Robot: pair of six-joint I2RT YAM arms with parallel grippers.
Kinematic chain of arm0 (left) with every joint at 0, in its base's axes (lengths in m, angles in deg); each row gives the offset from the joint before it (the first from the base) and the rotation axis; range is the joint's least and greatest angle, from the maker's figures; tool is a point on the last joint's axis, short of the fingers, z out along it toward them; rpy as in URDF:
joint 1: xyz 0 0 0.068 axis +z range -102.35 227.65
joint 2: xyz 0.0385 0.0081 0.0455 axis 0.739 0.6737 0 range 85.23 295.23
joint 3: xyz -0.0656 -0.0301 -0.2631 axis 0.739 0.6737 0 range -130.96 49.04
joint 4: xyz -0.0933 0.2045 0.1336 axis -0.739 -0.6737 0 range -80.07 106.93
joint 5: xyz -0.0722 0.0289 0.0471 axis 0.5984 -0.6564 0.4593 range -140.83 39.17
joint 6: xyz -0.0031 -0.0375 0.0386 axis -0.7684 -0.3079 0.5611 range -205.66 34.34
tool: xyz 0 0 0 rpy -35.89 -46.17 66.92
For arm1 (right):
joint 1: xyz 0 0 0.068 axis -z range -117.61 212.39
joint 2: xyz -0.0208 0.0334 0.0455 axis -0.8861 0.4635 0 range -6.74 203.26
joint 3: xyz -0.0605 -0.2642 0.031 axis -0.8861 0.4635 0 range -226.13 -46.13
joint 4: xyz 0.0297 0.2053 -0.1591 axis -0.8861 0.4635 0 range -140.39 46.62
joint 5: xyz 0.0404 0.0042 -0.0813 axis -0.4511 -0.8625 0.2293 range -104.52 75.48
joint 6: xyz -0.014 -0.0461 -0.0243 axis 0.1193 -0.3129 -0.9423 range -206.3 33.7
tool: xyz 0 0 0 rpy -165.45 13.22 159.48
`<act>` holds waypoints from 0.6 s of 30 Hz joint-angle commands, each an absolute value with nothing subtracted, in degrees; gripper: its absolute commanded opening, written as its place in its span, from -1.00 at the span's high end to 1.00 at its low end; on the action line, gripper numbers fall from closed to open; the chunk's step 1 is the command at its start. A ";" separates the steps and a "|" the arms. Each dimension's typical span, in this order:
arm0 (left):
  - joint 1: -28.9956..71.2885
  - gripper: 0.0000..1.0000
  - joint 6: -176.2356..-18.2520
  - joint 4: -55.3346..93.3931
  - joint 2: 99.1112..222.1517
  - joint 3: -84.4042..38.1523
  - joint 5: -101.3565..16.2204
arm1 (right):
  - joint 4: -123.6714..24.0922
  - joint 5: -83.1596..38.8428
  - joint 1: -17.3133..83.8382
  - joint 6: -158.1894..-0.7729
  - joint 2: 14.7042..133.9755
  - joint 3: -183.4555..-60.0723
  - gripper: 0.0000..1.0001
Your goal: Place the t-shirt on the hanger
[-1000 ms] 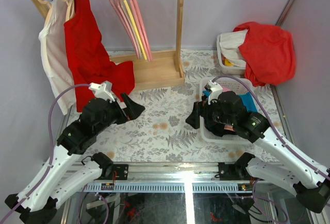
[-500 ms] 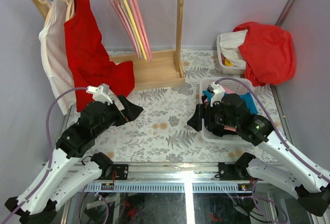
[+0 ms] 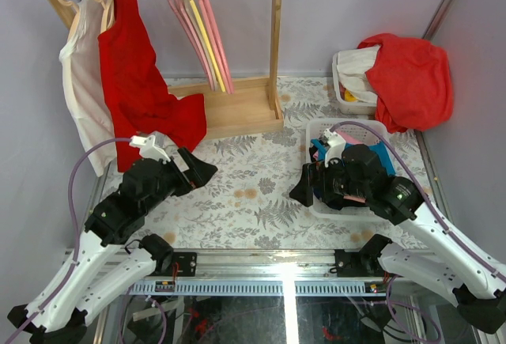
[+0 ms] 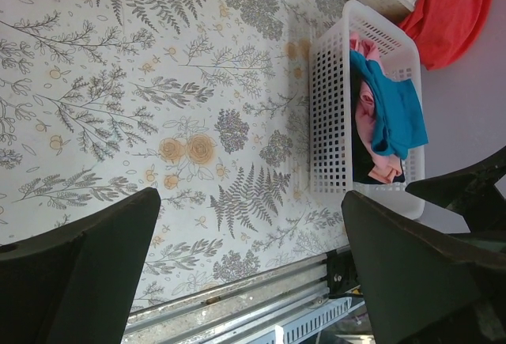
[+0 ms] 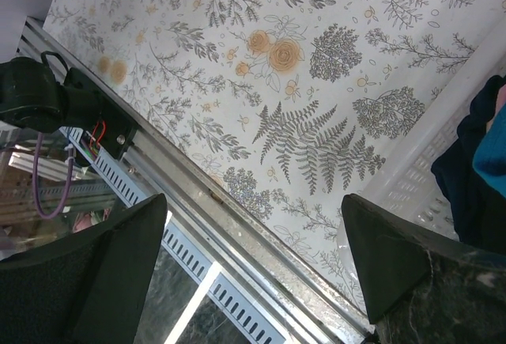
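Observation:
The red t-shirt (image 3: 133,83) hangs at the left end of the rack, draped over the pale wooden hanger (image 3: 103,8), whose hook sits on the rail. Its lower hem spills onto the rack's base. My left gripper (image 3: 204,172) hovers over the table just below that hem, apart from the cloth, open and empty. In the left wrist view the left gripper (image 4: 250,198) frames only floral tablecloth and the table's near edge. My right gripper (image 3: 300,192) is open and empty beside the white basket (image 3: 311,134). The right gripper (image 5: 253,199) shows only tablecloth and the metal edge between its fingers.
A white t-shirt (image 3: 77,91) hangs left of the red one. Pink and yellow hangers (image 3: 202,39) hang mid-rail on the wooden rack (image 3: 237,108). The basket (image 4: 328,107) holds blue and pink clothes. A red-orange garment (image 3: 413,79) lies over a bin (image 3: 341,95) at back right.
Both arms have drawn back slightly toward the near edge of the table. The jaws stay wide and the t-shirt has not moved.

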State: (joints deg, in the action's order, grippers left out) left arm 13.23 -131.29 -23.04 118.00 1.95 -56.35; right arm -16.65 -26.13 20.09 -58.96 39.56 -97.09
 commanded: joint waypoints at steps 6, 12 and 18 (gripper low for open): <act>13.04 -0.99 -133.66 -24.12 116.20 2.43 -56.81 | -17.18 -30.99 20.38 -58.55 38.05 -96.39 -0.98; 13.07 -0.99 -133.68 -25.78 116.63 2.42 -58.17 | -19.30 -31.59 20.38 -58.69 37.24 -94.31 -0.98; 13.06 -0.99 -133.04 -27.95 117.19 -0.50 -60.60 | -20.80 -34.95 20.44 -58.30 38.73 -94.02 -0.99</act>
